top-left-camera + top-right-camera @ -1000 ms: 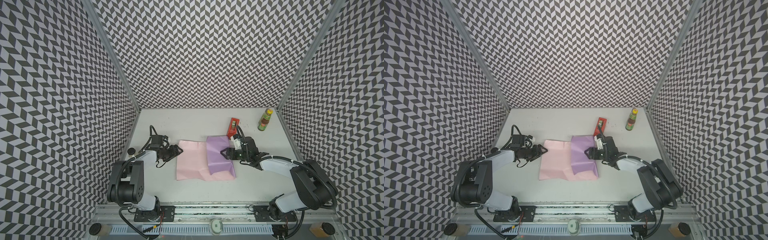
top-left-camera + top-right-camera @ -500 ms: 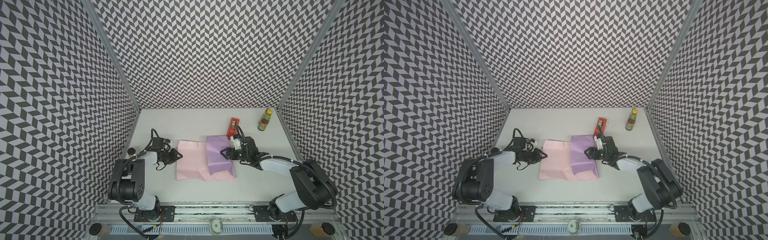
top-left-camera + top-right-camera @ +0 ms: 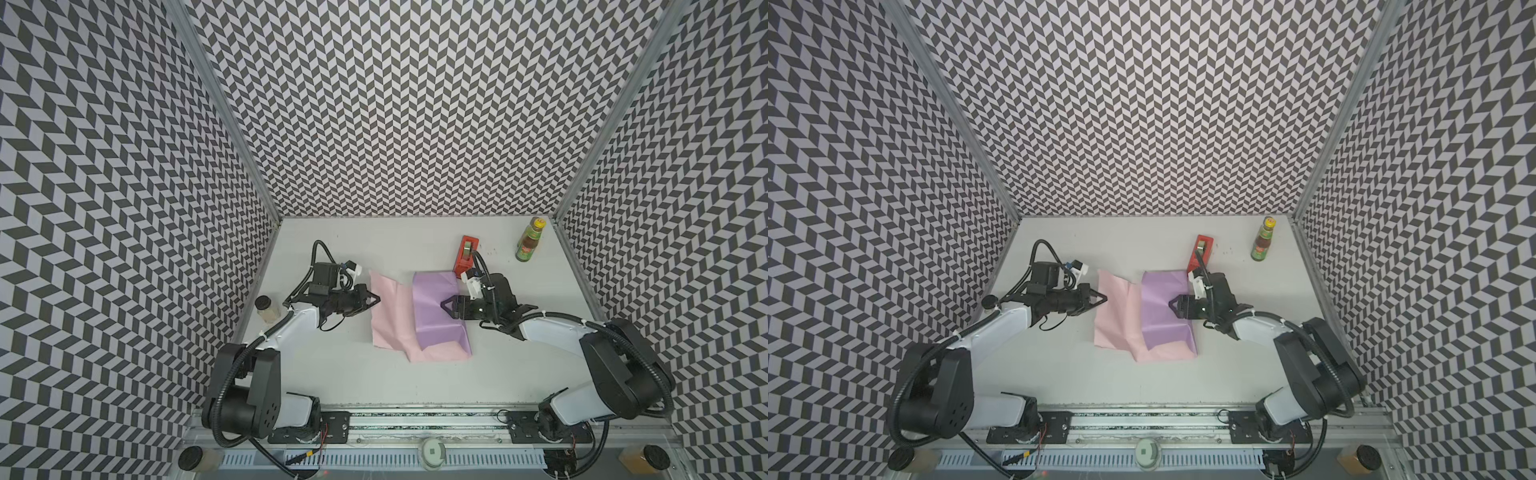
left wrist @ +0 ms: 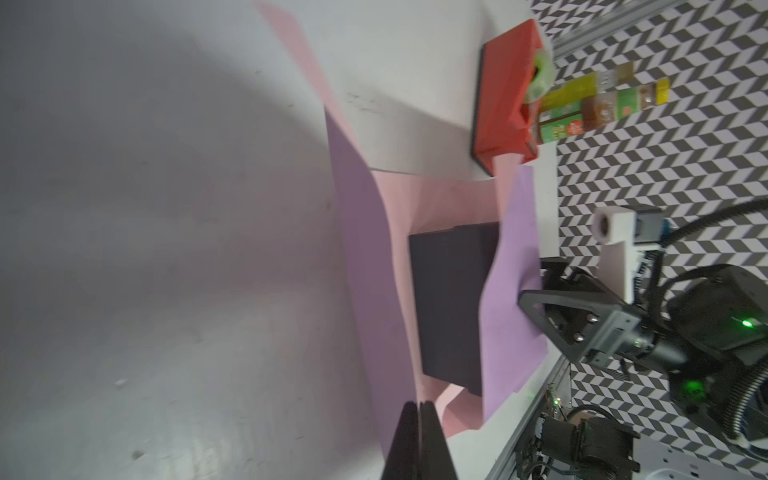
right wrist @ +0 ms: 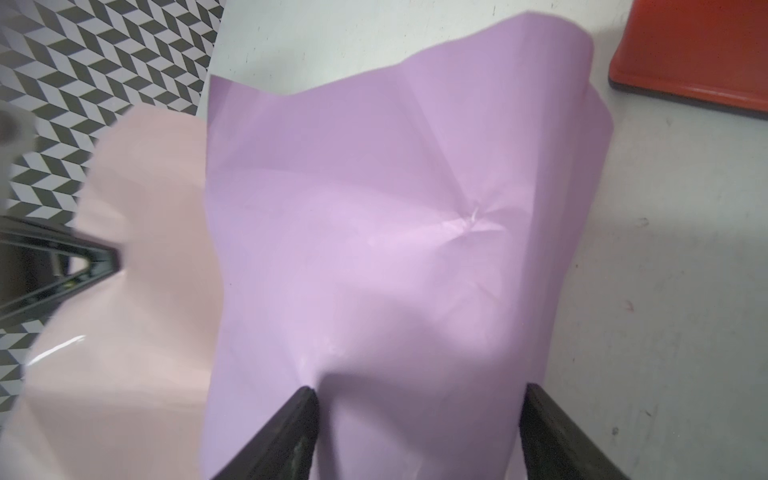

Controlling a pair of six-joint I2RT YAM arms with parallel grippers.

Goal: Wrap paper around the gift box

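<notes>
The paper (image 3: 390,316) lies mid-table, pink face up, with its right part folded over as a lilac flap (image 3: 436,311) (image 3: 1163,316). The dark navy gift box (image 4: 453,307) shows only in the left wrist view, under that flap; both top views hide it. My left gripper (image 3: 376,298) (image 3: 1104,297) (image 4: 419,404) is shut on the paper's left edge, which is raised well off the table there. My right gripper (image 3: 446,305) (image 3: 1173,305) (image 5: 419,395) is open, its two fingertips resting apart on the lilac flap (image 5: 374,249) over the box.
A red tape dispenser (image 3: 467,255) (image 3: 1200,251) stands just behind the flap's far right corner. A sauce bottle (image 3: 528,245) (image 3: 1262,243) is at the back right by the wall. A small jar (image 3: 266,308) sits at the table's left edge beside my left arm.
My left gripper closed on the paper's left edge and carried it up and right. The right gripper stayed on the lilac flap.
</notes>
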